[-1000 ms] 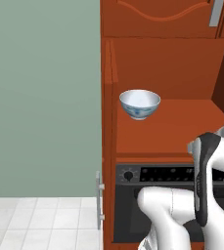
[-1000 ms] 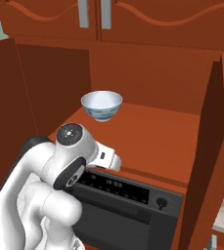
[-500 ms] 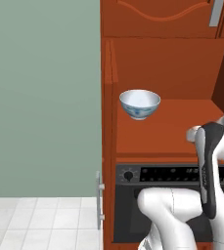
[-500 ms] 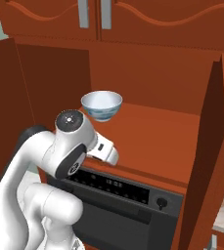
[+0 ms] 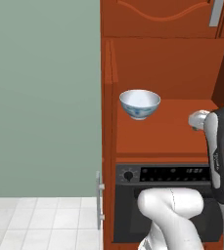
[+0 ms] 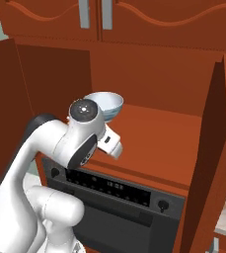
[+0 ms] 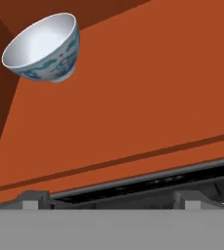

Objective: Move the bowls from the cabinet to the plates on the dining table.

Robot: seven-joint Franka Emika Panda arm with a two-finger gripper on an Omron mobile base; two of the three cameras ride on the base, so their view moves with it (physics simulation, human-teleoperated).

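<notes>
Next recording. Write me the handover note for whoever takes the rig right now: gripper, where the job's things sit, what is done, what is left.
Gripper: open, holding nothing, short of the shelf's front edge.
White bowl with blue pattern: upright on the open cabinet's shelf, at its left side, untouched.
Appliance with a control panel: directly below that shelf.
Done: the cabinet stands open.
Left: reach in, grasp this bowl, carry it to a plate on the dining table; nothing here shows the second bowl delivered.

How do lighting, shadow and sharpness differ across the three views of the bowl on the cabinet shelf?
Left base view: bowl evenly lit and sharp, with hardly any shadow on the shelf. Right base view: cabinet interior dimmer, the arm overlapping the bowl. Hand view: tilted, bowl crisp with a soft sheen inside, no blur.
</notes>
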